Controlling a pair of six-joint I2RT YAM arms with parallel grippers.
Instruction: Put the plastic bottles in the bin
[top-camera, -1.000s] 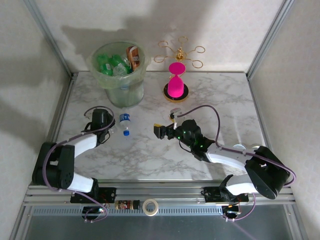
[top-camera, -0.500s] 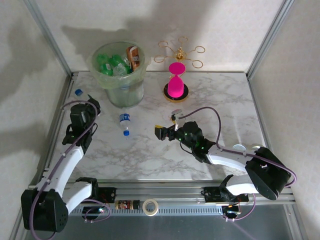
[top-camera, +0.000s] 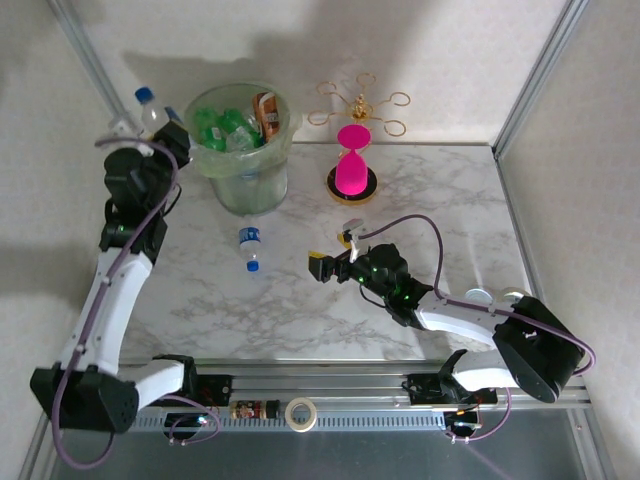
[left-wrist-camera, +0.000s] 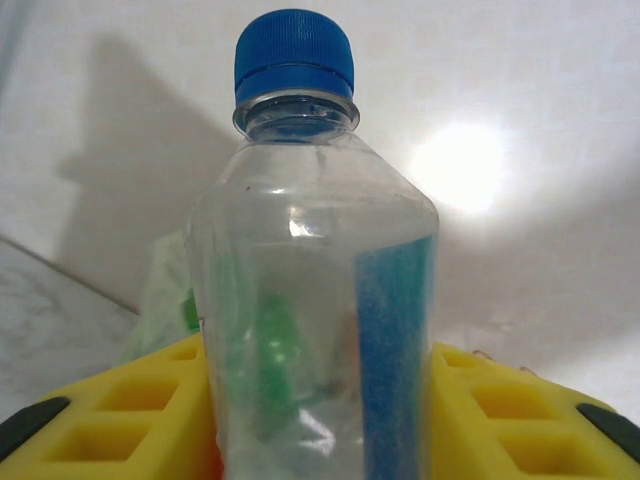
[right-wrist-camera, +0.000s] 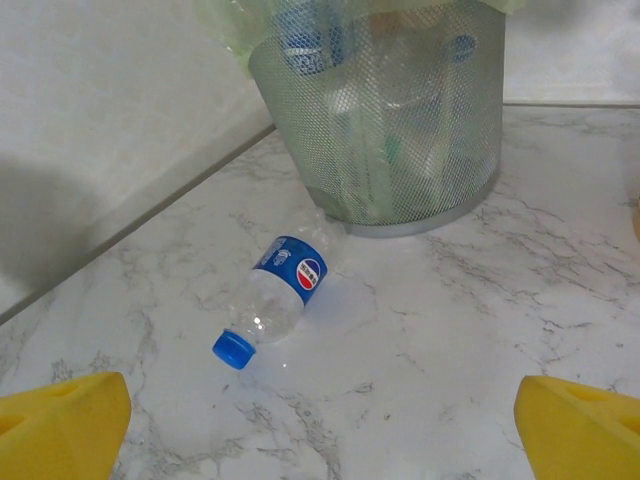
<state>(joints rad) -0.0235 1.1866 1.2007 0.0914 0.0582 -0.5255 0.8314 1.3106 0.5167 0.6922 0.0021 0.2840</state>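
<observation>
Top external view: the left tool (top-camera: 158, 128) hangs above the marble bench (top-camera: 420, 200), closed around a small clear plastic bottle with a blue cap (top-camera: 150, 108). The bottle is just beside the left rim of the large round pale-green translucent plastic bin (top-camera: 250, 185), not yet over its mouth. Inside the bin lie several green bottles (top-camera: 215, 128) and a brown-labelled one (top-camera: 266, 110). 1 more clear blue-capped bottle (top-camera: 249, 246) lies on the bench near the bin's foot. The right tool (top-camera: 326, 263) hovers low to that bottle's right, jaws spread wide, gripping nothing. I judge the task nearly done: 1 bottle to drop, 1 to fetch.

Left wrist view: the held bottle stands upright between the yellow pads (left-wrist-camera: 110, 415), cap up. It looks empty and has a blue label strip, detail too small to read from above.

Right wrist view: the lying bottle is on its side, cap toward the camera, its blue label bearing a round logo. The bin's lower wall reads as grey mesh under the green liner, which the overhead view does not make plain.
</observation>
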